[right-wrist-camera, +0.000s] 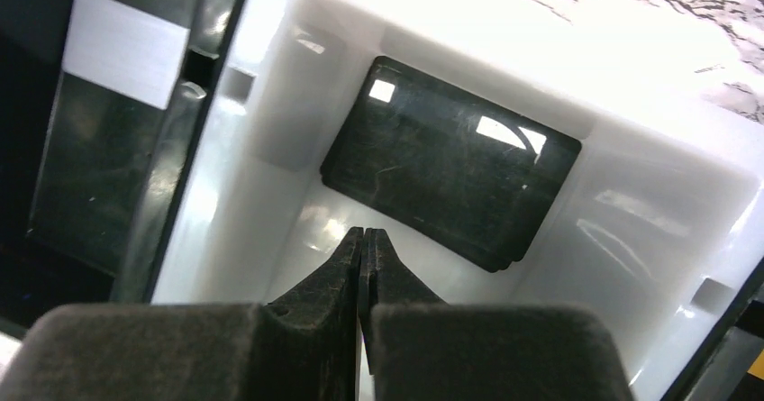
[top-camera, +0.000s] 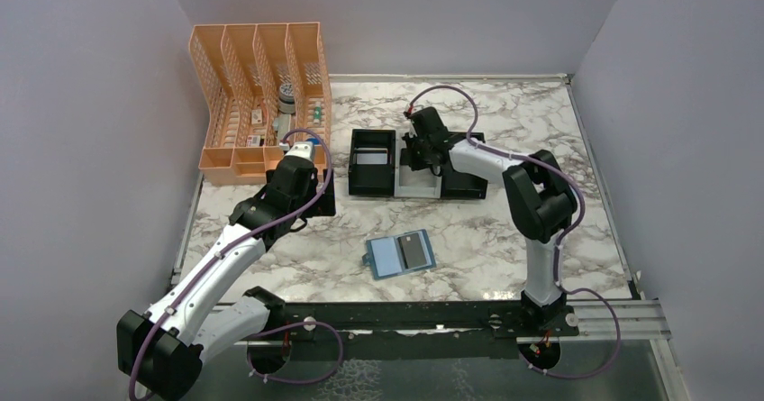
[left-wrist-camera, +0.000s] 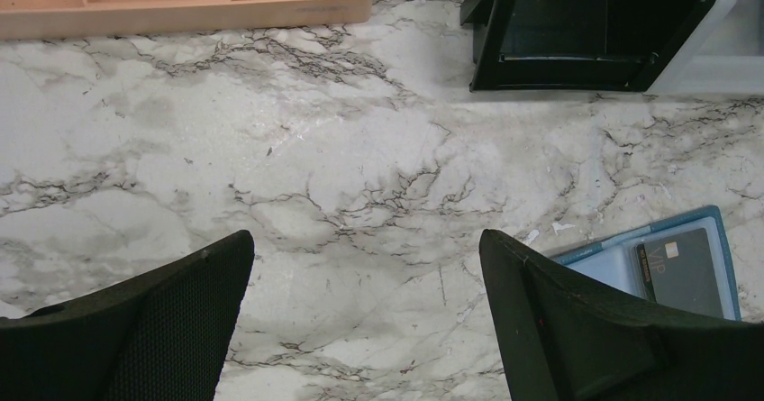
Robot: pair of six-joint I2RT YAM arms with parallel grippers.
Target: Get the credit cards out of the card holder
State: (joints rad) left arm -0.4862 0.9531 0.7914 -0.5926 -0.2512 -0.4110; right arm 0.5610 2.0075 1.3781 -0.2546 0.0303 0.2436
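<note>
In the white tray compartment (right-wrist-camera: 297, 104) lies a black card (right-wrist-camera: 450, 176), the right gripper (right-wrist-camera: 365, 239) pinched closed and empty above it; left gripper (left-wrist-camera: 365, 243) gapes wide near the open card holder (left-wrist-camera: 599, 261), dark card (left-wrist-camera: 685, 270) inside

right gripper (right-wrist-camera: 365, 236): jaws together | black card (right-wrist-camera: 450, 171) in white compartment (right-wrist-camera: 631, 230)

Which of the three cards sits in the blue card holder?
The dark card on the right panel of the card holder. The silver-grey card and the black card lie in compartments of the tray.
</note>
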